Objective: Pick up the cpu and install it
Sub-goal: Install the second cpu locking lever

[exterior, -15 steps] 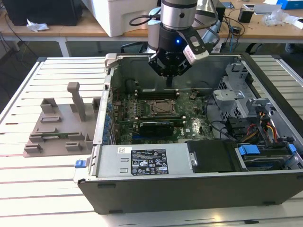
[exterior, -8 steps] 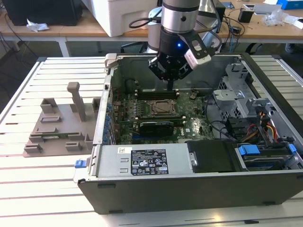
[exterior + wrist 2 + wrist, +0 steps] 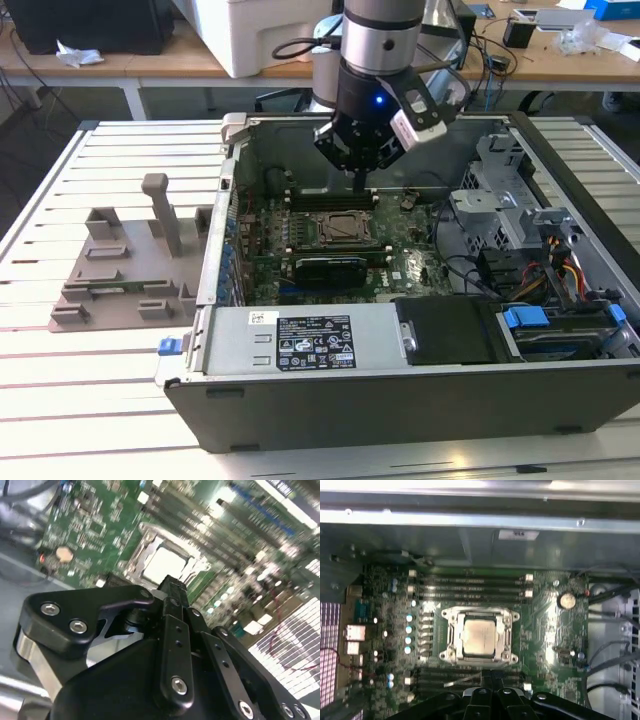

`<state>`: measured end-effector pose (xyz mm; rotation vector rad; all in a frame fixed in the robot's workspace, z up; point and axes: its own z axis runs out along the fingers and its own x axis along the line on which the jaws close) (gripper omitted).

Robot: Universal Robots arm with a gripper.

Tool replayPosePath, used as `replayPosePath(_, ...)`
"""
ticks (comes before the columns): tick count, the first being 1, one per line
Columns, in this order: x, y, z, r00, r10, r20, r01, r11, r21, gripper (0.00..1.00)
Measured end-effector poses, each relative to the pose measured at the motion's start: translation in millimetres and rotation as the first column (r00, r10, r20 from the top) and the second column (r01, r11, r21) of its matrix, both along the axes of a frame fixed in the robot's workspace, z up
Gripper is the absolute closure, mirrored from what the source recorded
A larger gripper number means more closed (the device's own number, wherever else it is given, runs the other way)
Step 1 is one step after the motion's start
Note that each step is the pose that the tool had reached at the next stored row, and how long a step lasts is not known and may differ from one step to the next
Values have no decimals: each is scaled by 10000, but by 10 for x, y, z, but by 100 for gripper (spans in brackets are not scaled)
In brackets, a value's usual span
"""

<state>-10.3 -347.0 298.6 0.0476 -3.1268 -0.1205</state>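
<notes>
Nearest the camera in the exterior view, at the lower middle of the frame, the computer case [image 3: 400, 400] shows its dark front wall, and behind that the grey power supply [image 3: 310, 343] carries a white printed sticker whose small text I cannot make out and will not read off. Further back, at the frame's centre, the green motherboard [image 3: 330, 245] lies flat in the case, and above it the gripper [image 3: 360, 180] hangs over the socket area with its fingers drawn together and nothing between them. In the first wrist view the cpu [image 3: 479, 637] sits square in its metal socket frame [image 3: 479, 636], pale top up, near the fingertips at the frame's lower edge; the second wrist view shows the same pale chip [image 3: 165, 565] just beyond the closed fingers [image 3: 172, 600]. By my judgement the chip is already placed and the work stands at seating or checking it. Far left, a grey fixture plate [image 3: 120, 280] rests on the slatted table [image 3: 60, 200]
</notes>
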Motion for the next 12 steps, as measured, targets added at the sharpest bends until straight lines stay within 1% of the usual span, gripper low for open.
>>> replayPosePath(1,0,0,0,10000,0,0,0,9998,223,89)
replayPosePath(2,0,0,0,10000,0,-1,0,9992,403,89)
replayPosePath(3,0,0,0,10000,1,-1,-1,9977,677,89)
replayPosePath(4,0,0,0,10000,1,0,-1,9969,787,89)
replayPosePath(5,0,-7,0,10000,1,-1,0,9967,812,89)
replayPosePath(7,0,-29,-1,10000,1,-1,-1,9967,812,89)
replayPosePath(10,0,-92,-14,10000,0,-1,0,9967,813,89)
replayPosePath(12,0,-119,-23,10000,1,-1,-1,9966,819,89)
